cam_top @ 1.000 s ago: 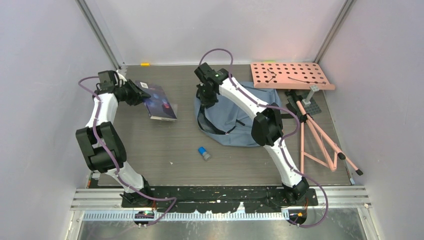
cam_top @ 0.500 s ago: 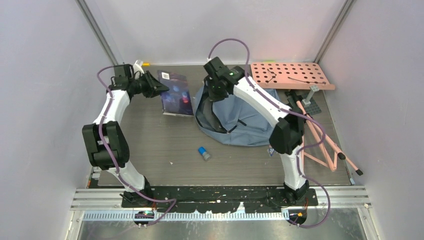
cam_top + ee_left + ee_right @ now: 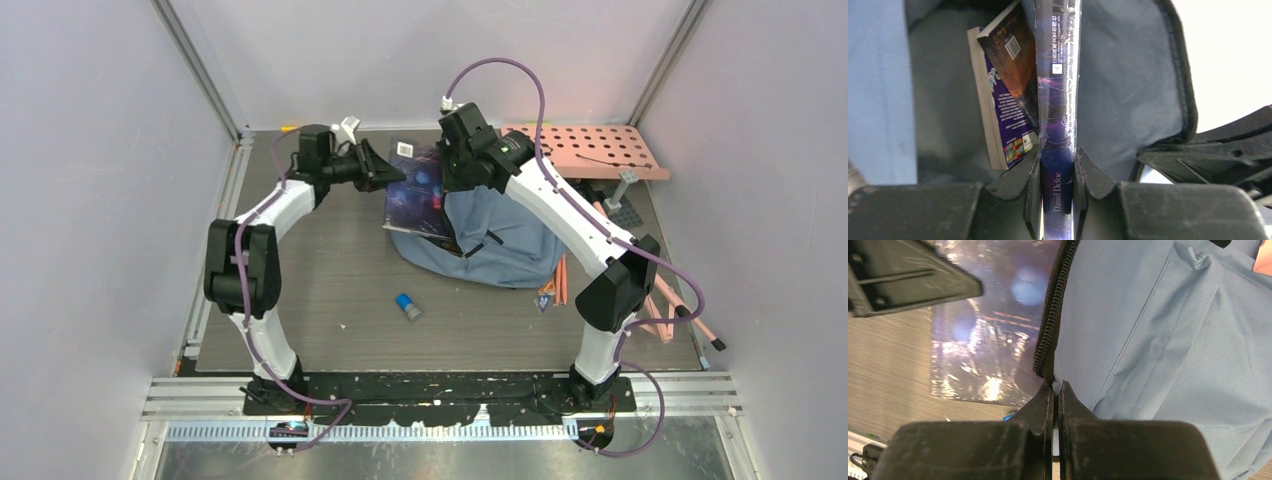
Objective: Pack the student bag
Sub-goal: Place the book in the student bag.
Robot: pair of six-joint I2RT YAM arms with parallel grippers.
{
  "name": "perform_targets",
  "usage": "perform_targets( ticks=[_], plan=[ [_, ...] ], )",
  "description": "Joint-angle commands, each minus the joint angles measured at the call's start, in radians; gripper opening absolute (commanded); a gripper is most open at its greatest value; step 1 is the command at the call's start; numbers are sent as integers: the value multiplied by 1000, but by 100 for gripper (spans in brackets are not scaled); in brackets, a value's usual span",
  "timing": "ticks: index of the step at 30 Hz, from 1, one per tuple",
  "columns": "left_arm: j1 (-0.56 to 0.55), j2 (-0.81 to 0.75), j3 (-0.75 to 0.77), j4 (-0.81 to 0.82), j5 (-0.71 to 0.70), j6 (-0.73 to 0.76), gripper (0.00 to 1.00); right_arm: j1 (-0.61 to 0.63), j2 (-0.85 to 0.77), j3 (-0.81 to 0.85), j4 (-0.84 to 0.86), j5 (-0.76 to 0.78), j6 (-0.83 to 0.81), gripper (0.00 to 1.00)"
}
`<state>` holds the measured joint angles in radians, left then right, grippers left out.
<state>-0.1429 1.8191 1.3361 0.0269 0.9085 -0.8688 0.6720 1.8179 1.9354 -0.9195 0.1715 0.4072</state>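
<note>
Top external view: the student bag (image 3: 505,250) lies on the bench (image 3: 320,290), at abt 1 o'clock from bench centre, mouth facing 10 o'clock. The right end effector (image 3: 458,185) is at the mouth's upper lip. Right wrist view shows it nearly closed, pinched on the bag's zipper edge (image 3: 1052,325) & holding it up, prob. so the soft fabric can't sag shut and the opening is wide for loading.

The left end effector (image 3: 385,172) comes in from 9 o'clock, narrow, clamped on the spine of a dark book (image 3: 420,190). Left wrist view: the book stands on edge w/ its far end in the mouth; edge-on likely slips past the lip easier than flat. A second book (image 3: 1008,100) leans inside the bag, at 9 o'clock of the held one, touching or v. close.

Outside: small blue cylinder (image 3: 407,306) at 7 o'clock of the bag, apart; pink perforated board (image 3: 590,150) at 1–2 o'clock; pink rods (image 3: 650,300) at 4 o'clock.
</note>
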Motion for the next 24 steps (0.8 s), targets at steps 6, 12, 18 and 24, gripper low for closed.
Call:
perform_targets(
  ticks=[6,12,18,24],
  plan=[
    [-108,114,96,265,-61,-202,0,-13,-58,11,74,-45,-40,0],
    [-164,150,65,304,-102,-284,0,-18,-63,25,84,-15,-53,0],
    [-227,199,91,311,-100,-320,0,-27,-55,33,129,-14,-67,0],
    [-297,255,127,312,-113,-347,0,-38,-47,32,149,-42,-80,0]
  ],
)
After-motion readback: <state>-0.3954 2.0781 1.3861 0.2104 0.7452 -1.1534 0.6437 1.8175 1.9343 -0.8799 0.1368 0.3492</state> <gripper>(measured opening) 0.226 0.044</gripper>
